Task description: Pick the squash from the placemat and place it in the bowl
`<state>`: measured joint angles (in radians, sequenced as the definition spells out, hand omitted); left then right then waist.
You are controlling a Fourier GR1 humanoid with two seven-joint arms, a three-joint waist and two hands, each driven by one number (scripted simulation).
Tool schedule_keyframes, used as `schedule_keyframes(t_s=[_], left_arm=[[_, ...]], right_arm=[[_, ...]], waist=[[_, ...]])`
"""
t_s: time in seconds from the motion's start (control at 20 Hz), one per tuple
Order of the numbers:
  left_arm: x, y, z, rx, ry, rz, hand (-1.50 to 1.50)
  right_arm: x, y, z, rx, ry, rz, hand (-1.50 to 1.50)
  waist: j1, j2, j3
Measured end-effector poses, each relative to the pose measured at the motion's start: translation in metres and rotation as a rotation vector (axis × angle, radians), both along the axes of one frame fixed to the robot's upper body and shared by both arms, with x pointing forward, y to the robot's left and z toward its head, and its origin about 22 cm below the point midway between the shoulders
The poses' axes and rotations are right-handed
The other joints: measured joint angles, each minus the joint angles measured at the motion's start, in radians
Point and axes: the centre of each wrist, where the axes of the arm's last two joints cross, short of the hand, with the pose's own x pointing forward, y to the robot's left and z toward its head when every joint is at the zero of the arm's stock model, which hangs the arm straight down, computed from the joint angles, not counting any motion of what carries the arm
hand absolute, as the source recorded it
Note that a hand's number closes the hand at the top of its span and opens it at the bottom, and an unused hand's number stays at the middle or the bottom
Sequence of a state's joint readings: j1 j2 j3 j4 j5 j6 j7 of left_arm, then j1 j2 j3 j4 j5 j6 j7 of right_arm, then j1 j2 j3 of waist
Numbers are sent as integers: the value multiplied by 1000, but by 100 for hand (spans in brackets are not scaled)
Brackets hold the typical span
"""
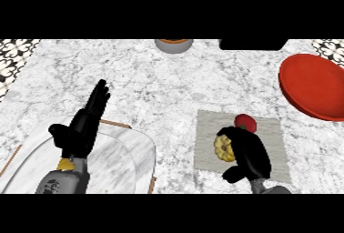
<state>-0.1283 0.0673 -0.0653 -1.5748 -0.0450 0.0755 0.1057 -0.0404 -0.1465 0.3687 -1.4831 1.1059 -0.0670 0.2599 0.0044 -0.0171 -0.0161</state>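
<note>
A yellow, ridged squash (223, 148) lies on the grey placemat (272, 136) right of centre. My right hand (251, 152) lies over the squash's right side. Its fingers curl round the far edge and its thumb (232, 174) bends in just below, so part of the squash is hidden. A small red object (246, 122) sits on the placemat just beyond the fingers. The red bowl (314, 86) stands at the right edge, beyond the placemat. My left hand (82, 126) rests open at the left, fingers pointing up.
A marble tray with a wooden rim (128, 150) lies under the left forearm at the lower left. A grey cup with an orange inside (174, 44) and a black object (250, 44) stand along the counter's far edge.
</note>
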Motion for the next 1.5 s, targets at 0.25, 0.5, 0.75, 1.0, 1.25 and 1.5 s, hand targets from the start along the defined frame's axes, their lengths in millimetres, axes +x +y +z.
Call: schedule_keyframes(t_s=[0.25,0.5,0.75,1.0,1.25,1.5], left_arm=[[-1,-2,2,-3,0,2,0],[-1,6,-3,-3,1,12,0],[-2,6,-3,-5,5,18,0],[-1,4,-3,-2,3,17,0],[-3,10,-7,0,-1,17,0],[3,7,-4,2,1,9,0]], right_arm=[[-3,0,-2,29,-13,36,150],[-2,-19,5,276,43,89,150],[-5,-56,15,598,49,168,150],[-9,-91,48,760,-99,266,150],[-24,-112,94,743,-278,287,150],[-32,-118,155,674,-372,234,150]], waist=[[-3,-4,-4],[-10,7,6],[-17,13,15],[-20,14,16],[-18,14,16],[-14,14,15]])
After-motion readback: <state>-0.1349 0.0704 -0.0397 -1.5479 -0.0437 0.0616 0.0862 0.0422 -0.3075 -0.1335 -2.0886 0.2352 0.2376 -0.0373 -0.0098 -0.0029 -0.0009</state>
